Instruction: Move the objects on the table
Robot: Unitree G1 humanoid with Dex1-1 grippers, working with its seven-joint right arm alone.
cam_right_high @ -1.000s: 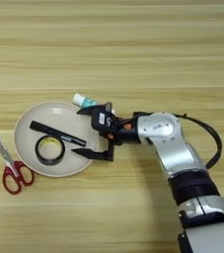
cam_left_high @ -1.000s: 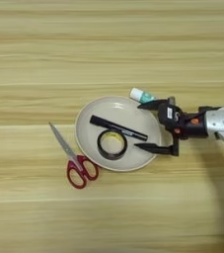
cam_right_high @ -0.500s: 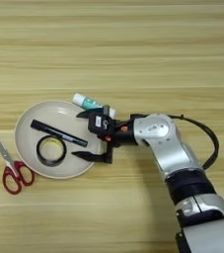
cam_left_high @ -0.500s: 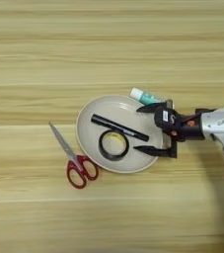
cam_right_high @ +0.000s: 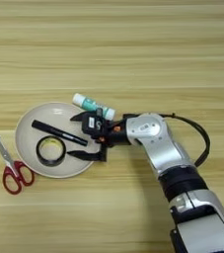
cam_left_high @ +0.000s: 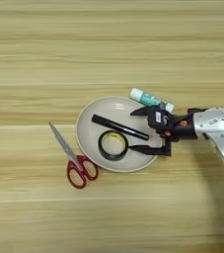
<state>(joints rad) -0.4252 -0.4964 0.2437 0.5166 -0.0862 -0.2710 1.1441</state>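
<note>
- Right claw (cam_left_high: 142, 129) sits over the plate's right rim, fingers spread wide: one tip inside the plate on the glue stick's side, the other lower inside the plate, pointing at the tape ring. Nothing held.
- Marker pen (cam_left_high: 119, 127) lies inside the plate (cam_left_high: 91, 148), running from upper left of centre down to the right; its right end falls in the gap between the open fingers.
- Tape ring (cam_left_high: 113, 145) lies flat in the plate just below the marker, near or touching it; can't tell which.
- Step in hand, my read: lining up on the marker's right end for a pick. Could also be the tape ring, since the lower finger is close to it.
- Next move calls for: drop the claw so both fingers straddle the marker shaft, close across its width, lift clear of the rim. Thin round barrel, so it may roll or twist if pinched near the very tip; the lower finger could nudge the tape ring.
- Off-plate items: glue stick (cam_left_high: 151, 99) on the counter (cam_left_high: 108, 44) just outside the plate's upper right rim; scissors (cam_left_high: 74, 157) just left of the plate, red handles toward the bottom.
- Count: 1 marker pen, 1 tape ring, 1 plate, 1 glue stick, 1 pair of scissors, 1 claw.
</note>
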